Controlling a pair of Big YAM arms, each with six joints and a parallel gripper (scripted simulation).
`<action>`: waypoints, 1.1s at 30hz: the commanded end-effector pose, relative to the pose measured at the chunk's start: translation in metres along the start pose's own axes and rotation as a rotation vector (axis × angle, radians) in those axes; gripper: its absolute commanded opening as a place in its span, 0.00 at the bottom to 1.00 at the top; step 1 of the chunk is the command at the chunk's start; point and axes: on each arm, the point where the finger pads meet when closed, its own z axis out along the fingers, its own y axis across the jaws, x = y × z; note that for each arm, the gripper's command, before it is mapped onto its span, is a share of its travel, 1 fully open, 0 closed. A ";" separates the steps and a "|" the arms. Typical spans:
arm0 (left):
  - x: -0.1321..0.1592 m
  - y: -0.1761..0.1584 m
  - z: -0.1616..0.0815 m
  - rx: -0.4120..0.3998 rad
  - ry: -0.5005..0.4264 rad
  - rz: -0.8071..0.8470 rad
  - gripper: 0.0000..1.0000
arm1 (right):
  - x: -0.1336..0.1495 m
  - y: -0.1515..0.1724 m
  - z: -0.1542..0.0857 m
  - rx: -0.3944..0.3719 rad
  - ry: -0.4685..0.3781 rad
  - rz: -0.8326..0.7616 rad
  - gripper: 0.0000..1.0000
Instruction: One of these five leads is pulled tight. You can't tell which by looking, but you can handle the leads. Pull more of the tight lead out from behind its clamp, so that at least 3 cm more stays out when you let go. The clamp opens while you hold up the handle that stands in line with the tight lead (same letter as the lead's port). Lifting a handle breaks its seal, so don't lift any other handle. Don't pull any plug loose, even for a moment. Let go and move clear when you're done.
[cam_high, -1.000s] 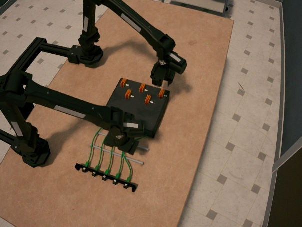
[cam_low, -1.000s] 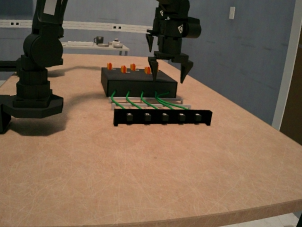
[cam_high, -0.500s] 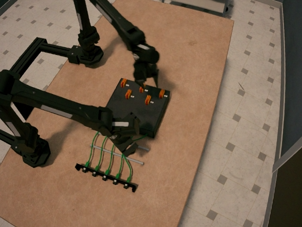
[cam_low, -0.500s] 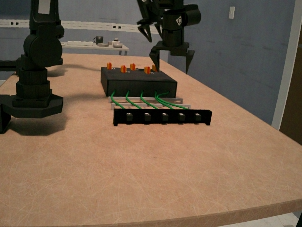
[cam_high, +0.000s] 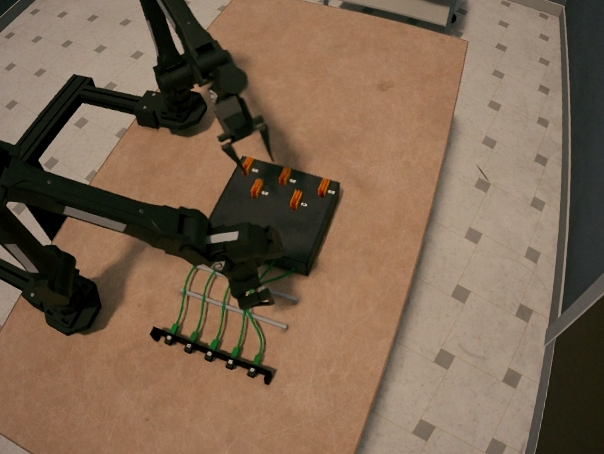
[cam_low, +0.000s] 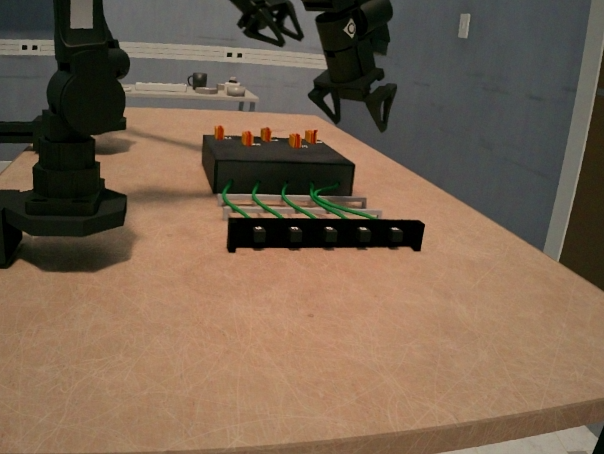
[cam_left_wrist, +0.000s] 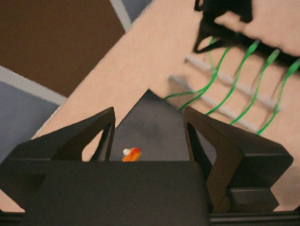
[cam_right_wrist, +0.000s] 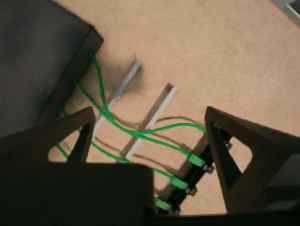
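Note:
A black box (cam_high: 280, 225) (cam_low: 280, 162) (cam_left_wrist: 150, 122) (cam_right_wrist: 35, 55) carries five orange handles (cam_high: 285, 176) (cam_low: 266, 134). Five green leads (cam_high: 222, 307) (cam_low: 292, 205) (cam_left_wrist: 240, 75) (cam_right_wrist: 145, 135) run from its front over two grey rails (cam_high: 280, 324) (cam_low: 372, 214) (cam_right_wrist: 155, 117) to the black port bar (cam_high: 157, 334) (cam_low: 415, 235). The two leads at the right end bow with slack. My left gripper (cam_high: 251, 150) (cam_low: 272, 32) (cam_left_wrist: 149, 112) is open and empty, high above the box's far-left corner, where one handle (cam_left_wrist: 129, 157) shows below it. My right gripper (cam_high: 256, 299) (cam_low: 359, 122) (cam_right_wrist: 149, 112) is wide open and empty, raised above the leads.
The arm bases (cam_high: 65, 300) (cam_low: 70, 200) and a black frame (cam_high: 50, 115) stand at the table's left side. A side table with cups (cam_low: 200, 92) stands far behind. The table edge (cam_low: 350, 440) runs along the front.

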 end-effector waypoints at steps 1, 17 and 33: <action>-0.018 -0.023 -0.026 -0.009 -0.170 -0.178 0.64 | -0.017 0.007 -0.010 0.031 -0.087 0.148 1.00; -0.035 -0.047 -0.062 0.033 -0.359 -0.246 0.64 | -0.032 -0.001 -0.011 0.075 -0.137 0.175 1.00; 0.039 0.110 -0.039 -0.248 -0.081 -0.436 0.64 | 0.024 -0.105 -0.076 0.237 -0.194 0.365 1.00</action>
